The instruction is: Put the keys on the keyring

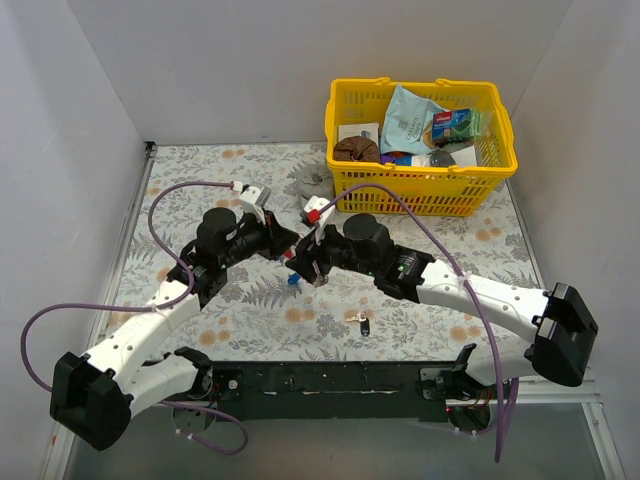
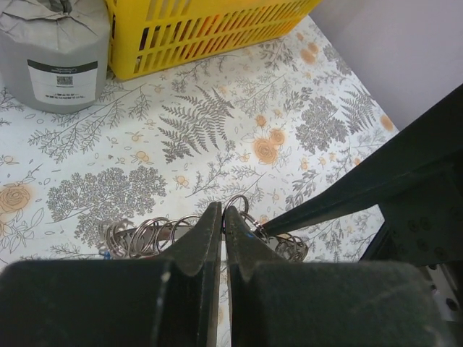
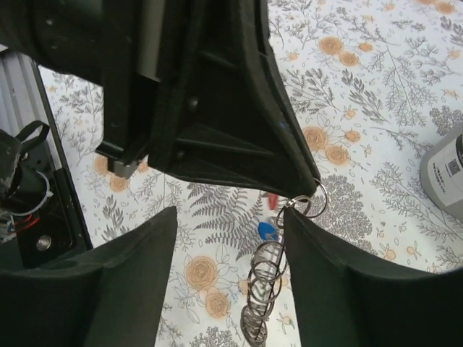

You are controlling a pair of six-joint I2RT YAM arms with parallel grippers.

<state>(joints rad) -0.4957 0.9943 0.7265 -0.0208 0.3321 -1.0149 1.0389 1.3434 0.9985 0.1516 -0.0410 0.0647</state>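
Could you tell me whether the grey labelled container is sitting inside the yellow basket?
No, the grey container stands on the floral table just outside the yellow basket, beside its wall.

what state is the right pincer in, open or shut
open. in its wrist view the right pincer has its fingers wide apart, the keyring hanging between them from the left pincer

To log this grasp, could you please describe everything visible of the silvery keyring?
The thin silvery metal keyring is a limp strand of wire loops carrying a small blue piece. The shut left end effector pinches one loop, and the strand trails between the fingers of the open right end effector.
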